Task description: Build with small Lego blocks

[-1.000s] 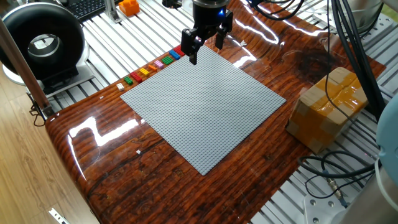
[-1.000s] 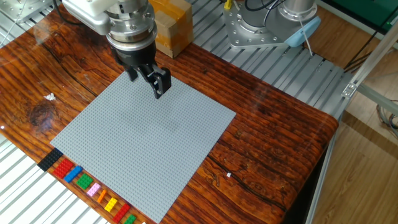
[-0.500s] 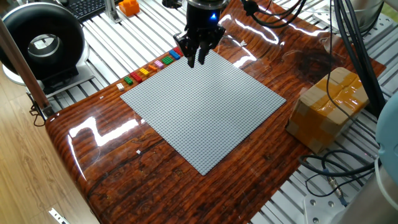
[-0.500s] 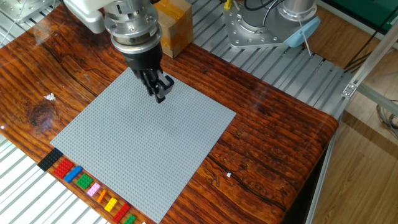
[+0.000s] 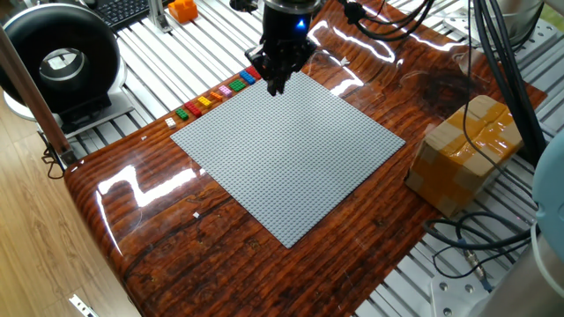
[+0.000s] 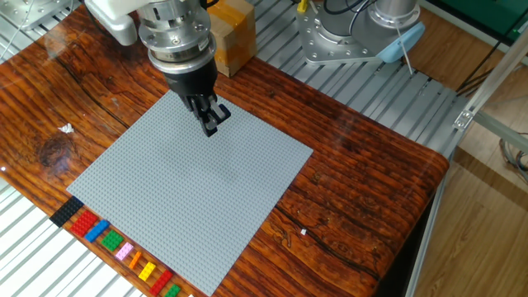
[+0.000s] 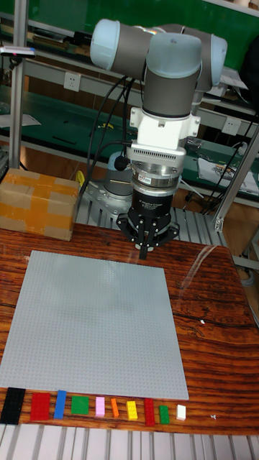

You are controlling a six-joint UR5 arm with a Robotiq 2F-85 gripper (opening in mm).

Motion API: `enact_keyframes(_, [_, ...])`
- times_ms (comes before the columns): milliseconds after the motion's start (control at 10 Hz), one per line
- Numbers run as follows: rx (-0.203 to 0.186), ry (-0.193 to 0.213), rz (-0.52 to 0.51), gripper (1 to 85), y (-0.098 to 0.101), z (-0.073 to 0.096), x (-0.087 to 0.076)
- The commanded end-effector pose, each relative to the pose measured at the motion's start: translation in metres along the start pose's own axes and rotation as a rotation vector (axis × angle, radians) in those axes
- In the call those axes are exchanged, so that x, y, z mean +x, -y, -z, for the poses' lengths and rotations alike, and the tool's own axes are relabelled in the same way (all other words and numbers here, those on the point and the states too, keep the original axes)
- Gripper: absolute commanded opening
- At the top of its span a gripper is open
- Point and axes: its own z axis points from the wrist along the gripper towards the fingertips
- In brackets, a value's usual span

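Observation:
A row of small Lego blocks (image 5: 214, 95) in red, blue, green, pink, orange, yellow and black lies along one edge of the large grey baseplate (image 5: 291, 154). The same row of blocks (image 6: 111, 246) (image 7: 86, 407) shows in the other views, beside the baseplate (image 6: 177, 194) (image 7: 93, 323). My gripper (image 5: 276, 85) hangs pointing down over the middle of the plate, well above the studs. Its fingers are pressed together with nothing visible between them. From the other side the gripper (image 6: 211, 125) looks the same, as it does in the tall view, gripper (image 7: 145, 251).
A taped cardboard box (image 5: 467, 154) (image 6: 227, 33) stands on the wooden table beside the plate. A black round device (image 5: 62, 57) and an orange chunky object (image 5: 182, 9) sit off the table on the slatted frame. Cables (image 5: 467, 242) trail at one corner. The arm's base (image 6: 355, 33) is bolted beyond the table.
The fingers, spread wide a second ago, have come together. The gripper has stayed over the middle of the plate.

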Motion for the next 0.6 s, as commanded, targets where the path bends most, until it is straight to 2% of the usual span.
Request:
enact_keyframes(0, [0.013, 0.035, 0.008, 1.0, -0.001, -0.005, -0.015])
enact_keyframes(200, [0.051, 0.048, -0.006, 1.0, 0.003, -0.013, -0.024])
enact_keyframes(300, [0.050, 0.044, -0.010, 1.0, 0.004, -0.015, -0.021])
enact_keyframes(400, [0.030, 0.037, -0.008, 1.0, 0.000, -0.016, -0.019])
enact_keyframes(500, [0.049, 0.037, 0.003, 1.0, 0.004, -0.015, -0.020])
